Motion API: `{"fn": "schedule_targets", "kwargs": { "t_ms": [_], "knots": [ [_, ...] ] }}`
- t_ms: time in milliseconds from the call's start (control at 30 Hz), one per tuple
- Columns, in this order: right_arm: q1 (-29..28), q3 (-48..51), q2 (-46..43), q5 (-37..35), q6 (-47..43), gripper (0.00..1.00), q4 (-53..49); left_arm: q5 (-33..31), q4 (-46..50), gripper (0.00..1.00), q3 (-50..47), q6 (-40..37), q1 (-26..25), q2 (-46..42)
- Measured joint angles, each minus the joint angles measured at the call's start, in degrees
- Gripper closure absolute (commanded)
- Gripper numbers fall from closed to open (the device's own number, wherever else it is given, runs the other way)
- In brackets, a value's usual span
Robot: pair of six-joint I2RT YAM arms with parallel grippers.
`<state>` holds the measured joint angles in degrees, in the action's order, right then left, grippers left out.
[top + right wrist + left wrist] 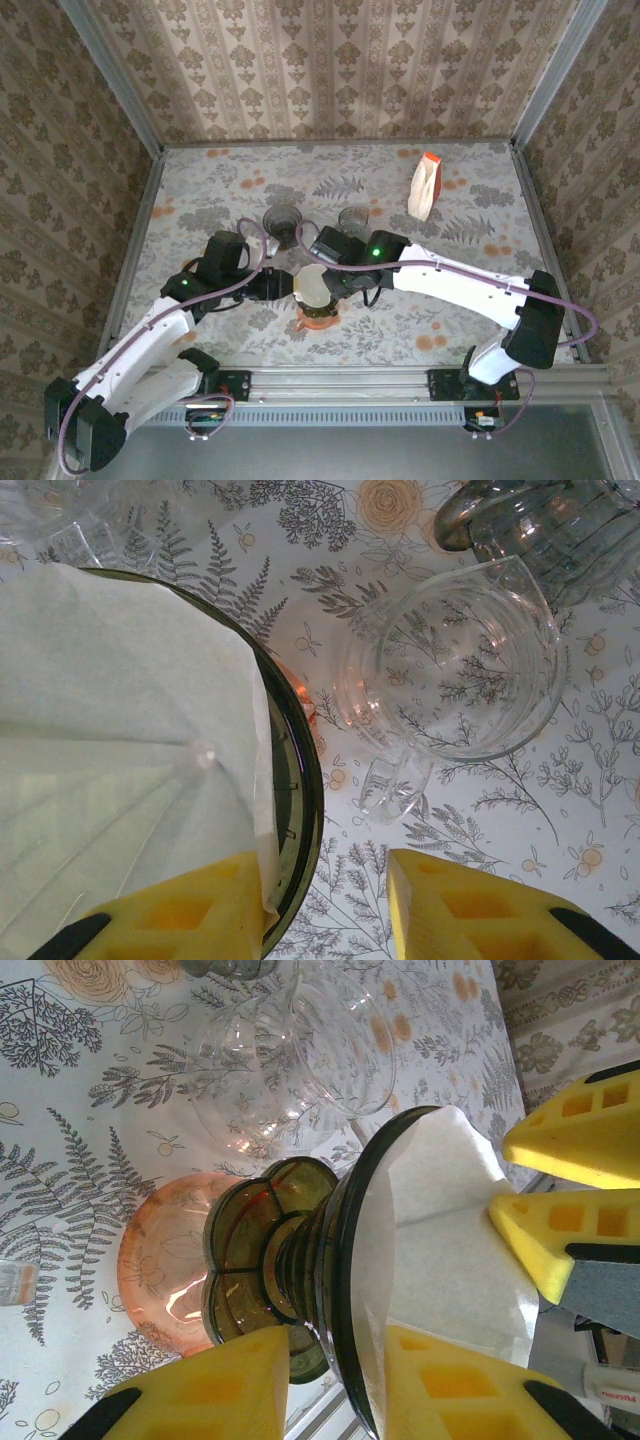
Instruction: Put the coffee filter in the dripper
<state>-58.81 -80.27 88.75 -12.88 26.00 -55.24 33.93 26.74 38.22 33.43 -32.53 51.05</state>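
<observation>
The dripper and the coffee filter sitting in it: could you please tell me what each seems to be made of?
The dripper looks like glass, possibly clear plastic: dark olive, glossy and see-through, with ribbed sides catching highlights. The coffee filter looks like thin white paper: matte, with fold creases and a soft, slightly wavy edge.

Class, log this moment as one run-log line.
filter: in dripper | left tool: astride dripper rim | right tool: astride rim and filter edge

I'm looking into a lab test cell dressed like a home: wallpapered panels in metal framing box in a desk under floral cloth, arms bolted to a rail.
</observation>
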Motion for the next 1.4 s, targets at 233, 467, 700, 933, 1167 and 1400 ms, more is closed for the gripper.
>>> {"fn": "schedule_targets", "kwargs": {
  "t_ms": [233, 467, 700, 933, 1167, 1400],
  "knots": [
    [0.0, 0.0, 0.0, -0.3, 0.2, 0.46, -0.1, 0.0, 0.0, 0.69, 0.0, 0.0, 0.0, 0.0],
    [0.0, 0.0, -1.8, -2.2, 1.0, 0.34, -0.1, -0.1, 0.0, 0.56, -0.2, 0.5, 0.0, 0.0],
    [-0.1, 0.2, -4.3, -3.9, 1.5, 0.29, 0.4, -0.6, 0.3, 0.39, -0.3, 1.0, 0.0, -0.5],
    [-0.1, 0.6, -6.2, -5.0, 1.7, 0.25, 1.5, -1.0, 0.4, 0.31, -0.3, 1.5, 0.7, -3.1],
    [-0.1, 0.9, -6.9, -6.3, 2.3, 0.22, 1.6, -1.6, 1.1, 0.31, -0.3, 1.5, 1.5, -4.3],
    [0.0, 2.0, -10.8, -8.2, 2.8, 0.22, 2.6, -2.8, 2.1, 0.36, -0.4, 2.9, 7.1, -9.3]
  ]
}}
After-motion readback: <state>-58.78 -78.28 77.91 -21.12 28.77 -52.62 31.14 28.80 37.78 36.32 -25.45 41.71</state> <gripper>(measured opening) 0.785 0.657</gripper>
